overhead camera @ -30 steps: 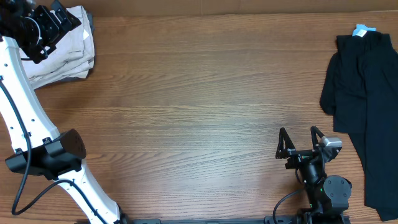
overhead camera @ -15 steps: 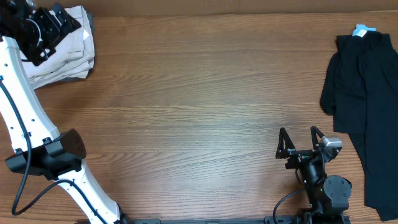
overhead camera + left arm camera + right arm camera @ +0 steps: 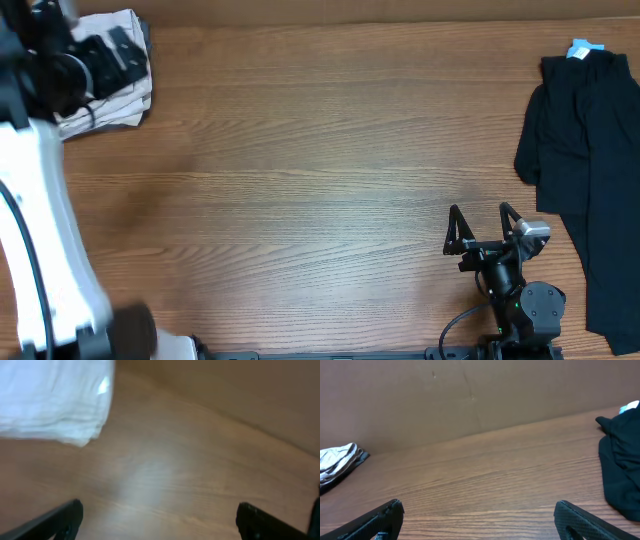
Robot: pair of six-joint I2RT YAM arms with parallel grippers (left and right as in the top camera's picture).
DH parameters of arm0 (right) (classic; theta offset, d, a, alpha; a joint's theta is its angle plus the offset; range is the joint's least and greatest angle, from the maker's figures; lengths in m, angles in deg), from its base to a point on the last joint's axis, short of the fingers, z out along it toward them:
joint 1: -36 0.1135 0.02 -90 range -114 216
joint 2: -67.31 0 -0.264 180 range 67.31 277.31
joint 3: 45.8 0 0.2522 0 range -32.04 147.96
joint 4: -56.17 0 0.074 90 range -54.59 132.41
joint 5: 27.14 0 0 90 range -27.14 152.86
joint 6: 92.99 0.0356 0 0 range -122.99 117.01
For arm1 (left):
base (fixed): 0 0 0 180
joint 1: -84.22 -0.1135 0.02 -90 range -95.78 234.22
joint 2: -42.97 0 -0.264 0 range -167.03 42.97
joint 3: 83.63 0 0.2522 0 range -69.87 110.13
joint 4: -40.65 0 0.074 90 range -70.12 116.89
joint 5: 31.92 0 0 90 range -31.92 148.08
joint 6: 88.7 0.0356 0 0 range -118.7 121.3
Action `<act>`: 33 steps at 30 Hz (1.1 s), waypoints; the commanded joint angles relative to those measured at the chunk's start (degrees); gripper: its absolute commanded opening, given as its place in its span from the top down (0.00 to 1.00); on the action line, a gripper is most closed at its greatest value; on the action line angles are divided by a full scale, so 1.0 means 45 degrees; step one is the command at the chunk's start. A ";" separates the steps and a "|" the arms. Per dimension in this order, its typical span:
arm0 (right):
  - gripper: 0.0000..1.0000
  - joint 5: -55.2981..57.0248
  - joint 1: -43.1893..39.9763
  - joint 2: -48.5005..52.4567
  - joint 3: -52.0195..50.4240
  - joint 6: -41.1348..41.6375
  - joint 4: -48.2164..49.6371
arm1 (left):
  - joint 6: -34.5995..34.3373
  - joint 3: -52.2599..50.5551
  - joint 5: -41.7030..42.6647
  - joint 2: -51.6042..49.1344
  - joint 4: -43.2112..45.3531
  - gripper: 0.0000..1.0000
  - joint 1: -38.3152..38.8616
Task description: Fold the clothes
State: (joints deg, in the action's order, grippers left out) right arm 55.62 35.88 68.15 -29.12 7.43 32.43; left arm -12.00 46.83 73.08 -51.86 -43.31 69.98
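A robot test bench, of the kind kept in a laboratory or workshop, is indicated rather than a home. A broad wood-grain table [image 3: 330, 150] is given over to two robot arms mounted at its near edge: a white left arm [image 3: 35, 210], caught blurred in the overhead view, and a black right arm [image 3: 520, 295]. The far edge of the table is closed off by a plain brown board [image 3: 470, 395], seen in the right wrist view. The clothes are laid at opposite ends like work samples: a folded cream pile [image 3: 110, 108] at the far left corner and a black garment [image 3: 590, 150] spread at the right.
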 commanded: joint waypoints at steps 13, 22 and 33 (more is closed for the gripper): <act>0.00 0.0019 -0.0087 -0.0151 -0.0015 -0.0087 0.0049 | 0.2210 -1.0360 -0.1477 0.9034 0.5348 0.00 0.3589; 0.00 0.0019 -0.0087 -0.0151 -0.0015 -0.0087 0.0049 | 0.2589 -1.5441 -0.1477 1.2585 0.8684 0.00 0.3575; 0.00 0.0019 -0.0087 -0.0151 -0.0015 -0.0087 0.0049 | 0.2584 -2.1838 -0.2157 1.7413 1.4732 0.00 0.3551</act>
State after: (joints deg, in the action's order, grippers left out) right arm 55.62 35.66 68.15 -29.12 7.47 32.39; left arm -1.46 -45.18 66.15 21.21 18.98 85.89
